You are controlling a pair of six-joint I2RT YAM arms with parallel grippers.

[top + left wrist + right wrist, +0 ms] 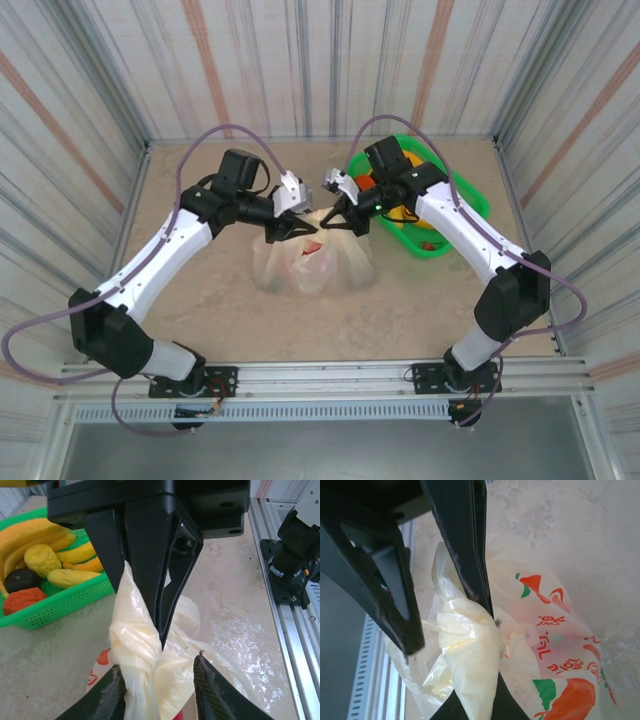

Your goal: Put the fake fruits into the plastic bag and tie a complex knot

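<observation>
A: Why does the right gripper (161, 630) pinch the plastic bag's (310, 265) twisted handles (135, 645)?
B: Likely to hold them taut above the bag, mid-table, while the left gripper (160, 662) stands open astride them. Beyond, fake fruits (40, 560) lie in the green basket (60, 607).

We see two matching arms. Left arm (165, 255), right arm (455, 222): white link shells, black joint housings. Lilac cable (232, 127) arcs out behind each wrist and trails to black base (190, 380). Left gripper (297, 229), right gripper (338, 222): matte black tapered fingers, light grey camera block (290, 188) just behind. Up close we note fine ridges on left fingertips (207, 690).
</observation>
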